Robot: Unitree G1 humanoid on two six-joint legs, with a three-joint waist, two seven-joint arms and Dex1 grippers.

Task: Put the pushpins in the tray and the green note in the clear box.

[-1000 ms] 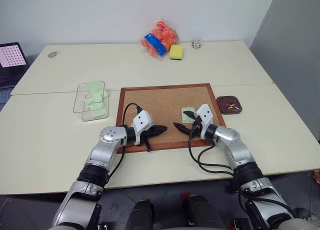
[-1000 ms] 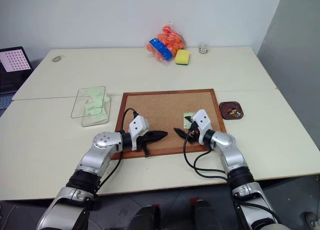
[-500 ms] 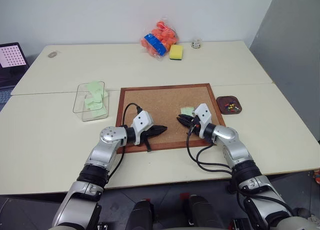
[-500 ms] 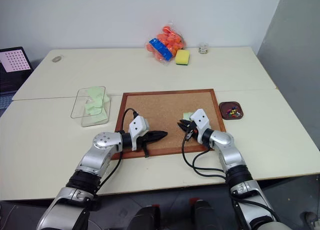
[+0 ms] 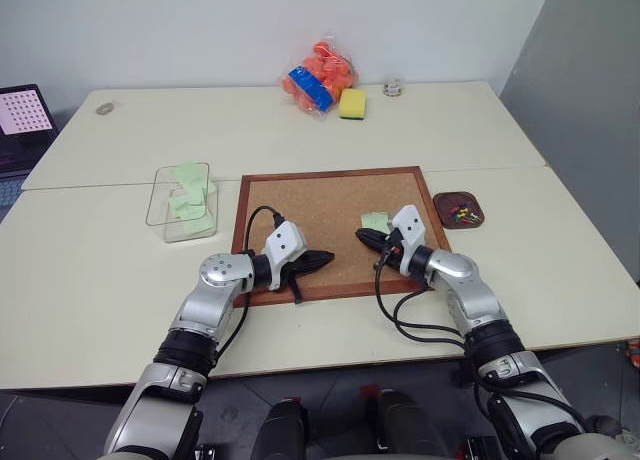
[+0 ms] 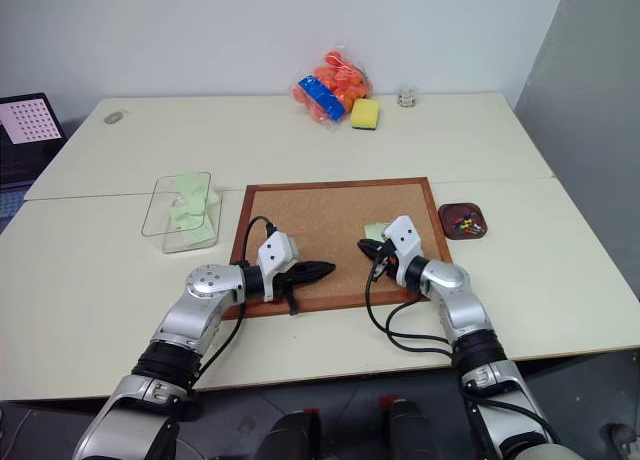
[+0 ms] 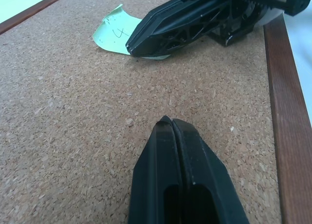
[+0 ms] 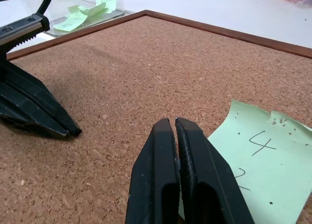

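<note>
Right end effector (image 8: 174, 124): jaws newly closed from wide open, at the near edge of the green note (image 8: 263, 170) on the corkboard (image 5: 310, 205); hold unconfirmed. Left end effector (image 7: 171, 122): shut, empty. Pushpins (image 5: 460, 214) in tray (image 5: 443, 202); clear box (image 5: 160, 208) on counter, left. Note transfer pending.

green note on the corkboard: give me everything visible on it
The green note is a thin, pale green, roughly square paper sheet lying on the corkboard, in its right part. It carries a handwritten "4", further pen marks below it, and small pinholes near its edges. In the left wrist view one corner curls up. The right end effector, fingers shut, sits at its edge; whether it pinches the paper is unclear.
</note>
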